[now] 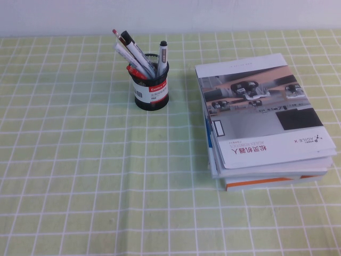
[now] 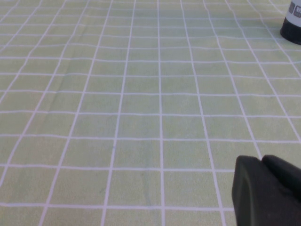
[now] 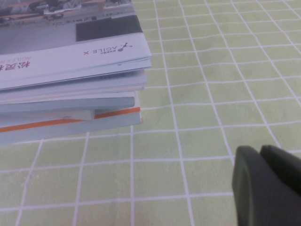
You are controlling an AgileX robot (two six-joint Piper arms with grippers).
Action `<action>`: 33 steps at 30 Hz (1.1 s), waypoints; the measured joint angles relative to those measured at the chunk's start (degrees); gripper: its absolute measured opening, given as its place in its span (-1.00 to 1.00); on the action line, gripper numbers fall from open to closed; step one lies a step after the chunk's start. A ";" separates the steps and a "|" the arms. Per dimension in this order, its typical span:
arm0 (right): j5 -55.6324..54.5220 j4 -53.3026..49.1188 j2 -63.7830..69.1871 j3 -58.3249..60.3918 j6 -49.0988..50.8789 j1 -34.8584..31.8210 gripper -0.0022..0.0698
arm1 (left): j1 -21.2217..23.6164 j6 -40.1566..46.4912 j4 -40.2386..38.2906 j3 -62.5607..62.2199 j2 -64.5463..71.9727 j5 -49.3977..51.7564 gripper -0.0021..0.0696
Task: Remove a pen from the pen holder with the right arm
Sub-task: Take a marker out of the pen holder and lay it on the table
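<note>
Pen holder (image 1: 152,90) upright toward the far edge of the table, left of centre, every pen inside it, none gripped.

Nearest, outside the high view: left hand (image 2: 261,162), shown only by its own wrist camera, low over bare green checked tablecloth (image 2: 141,117) on the table's left part. Fingers pressed together, nothing between them. At the rim of that view, well away, only the holder's dark base.

Right hand (image 3: 258,153) also low over the cloth, near the stack of books (image 1: 266,128), by the corner printed "AGILE·X", not touching it. Fingers closed on each other, empty.

Farther in, toward the right edge: the stack lying flat, several volumes deep, edges not squared. On top a white brochure (image 1: 256,106) with product photos and a black block, lettering upside down from the robot's side. Near the bottom a book with an orange stripe (image 3: 70,120) along its edge.

Farthest: the holder itself, a black mesh cylinder with a white-and-red label facing the near edge, well apart from the stack. Inside, a pale grey pen (image 1: 162,56) with a black cap, nearly straight, on the side toward the books. A black-and-white marker (image 1: 133,49) and a pencil (image 1: 120,41) leaning toward the far-left corner. A red pen (image 1: 137,70) low against the rim. Beyond the far edge, a pale wall (image 1: 213,16).
</note>
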 joint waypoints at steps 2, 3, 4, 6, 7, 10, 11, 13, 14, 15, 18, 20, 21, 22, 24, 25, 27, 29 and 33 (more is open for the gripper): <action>0.00 0.00 0.00 0.00 0.00 0.00 -0.98 | 0.00 0.00 0.00 0.00 0.00 0.00 -0.96; 0.00 0.00 0.00 0.00 0.00 0.00 -0.98 | 0.00 0.00 0.00 0.00 0.00 0.00 -0.96; 0.00 0.00 0.00 0.00 0.00 0.00 -0.98 | 0.00 0.00 0.00 0.00 0.00 0.00 -0.96; 0.00 0.00 0.00 0.00 0.00 0.00 -0.98 | 0.00 0.00 0.00 0.00 0.00 0.00 -0.96; 0.00 0.00 0.00 0.00 0.00 0.00 -0.98 | 0.00 0.00 0.00 0.00 0.00 0.00 -0.96; 0.00 0.00 0.00 0.00 0.00 0.00 -0.98 | 0.00 0.00 0.00 0.00 0.00 0.00 -0.96; 0.00 0.00 0.00 0.00 0.00 0.00 -0.98 | 0.00 0.00 0.00 0.00 0.00 0.00 -0.96; 0.00 0.00 0.00 0.00 0.00 0.00 -0.98 | 0.00 0.00 0.00 0.00 0.00 0.00 -0.96; 0.00 0.00 0.00 0.00 0.00 0.00 -0.98 | 0.00 0.00 0.00 0.00 0.00 0.00 -0.96; 0.00 0.00 0.00 0.00 0.00 0.00 -0.98 | 0.00 0.00 0.00 0.00 0.00 0.00 -0.96; -2.93 1.01 0.00 0.00 0.00 0.00 -0.98 | 0.00 0.00 0.00 0.00 0.00 0.00 -0.96; -6.31 3.70 0.00 0.00 0.00 0.00 -0.98 | 0.00 0.00 0.00 0.00 0.00 0.00 -0.96; -8.32 5.68 0.00 0.00 0.00 0.00 -0.98 | 0.00 0.00 0.00 0.00 0.00 0.00 -0.96; -10.23 7.69 0.00 0.00 0.00 0.00 -0.98 | 0.00 0.00 0.00 0.00 0.00 0.00 -0.96; -13.43 11.24 0.00 0.00 0.00 0.00 -0.98 | 0.00 0.00 0.00 0.00 0.00 0.00 -0.96; -14.43 12.68 0.00 0.00 0.00 0.00 -0.98 | 0.00 0.00 0.00 0.00 0.00 0.00 -0.96; -16.54 16.64 0.00 0.00 0.00 0.00 -0.98 | 0.00 0.00 0.00 0.00 0.00 0.00 -0.96; -17.94 20.99 0.00 0.00 0.00 0.00 -0.98 | 0.00 0.00 0.00 0.00 0.00 0.00 -0.96; -19.82 27.93 0.00 0.00 0.00 0.00 -0.98 | 0.00 0.00 0.00 0.00 0.00 0.00 -0.96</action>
